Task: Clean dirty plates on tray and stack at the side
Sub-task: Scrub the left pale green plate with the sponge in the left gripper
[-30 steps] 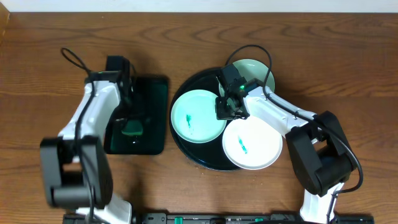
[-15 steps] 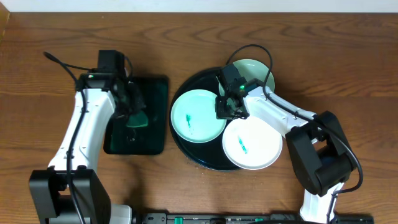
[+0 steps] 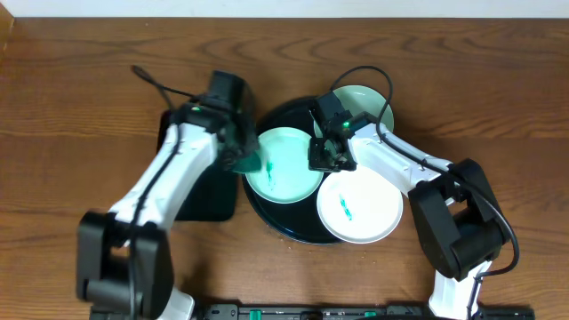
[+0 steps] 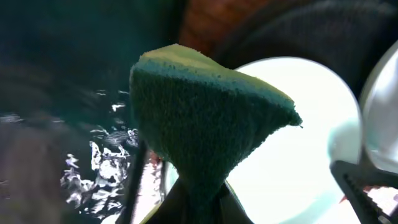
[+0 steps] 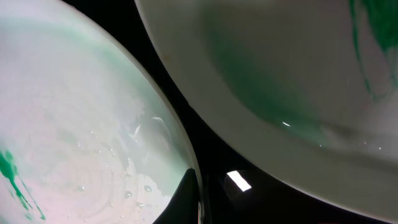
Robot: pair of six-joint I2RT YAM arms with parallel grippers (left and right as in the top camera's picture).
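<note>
Two trays lay on the wooden table (image 3: 71,89). At the left sat the rectangular green tray (image 3: 218,197), much of it hidden under the left arm stretched across it. The left gripper (image 3: 236,149) was clamped on a dark green sponge (image 3: 247,164), which hung at the left rim of the left plate (image 3: 292,178). Whether the sponge touched the plate could not be told.

Just right of the green tray, the round black tray (image 3: 267,216) carried all three plates. The left plate, pale mint, lay on the tray's left side with a teal smear near its centre. The right gripper (image 3: 327,155) sat at that plate's right edge, close to where it met the near plate (image 3: 369,209). The wrist view showed one dark fingertip (image 5: 186,198) on each side of a plate rim, but whether the jaws were gripping it could not be told.

The near plate, white with a small teal smear, lay at the front right, its outer edge reaching past the tray's rim. The far plate (image 3: 369,105), pale green, lay at the back right, partly under the right arm.
</note>
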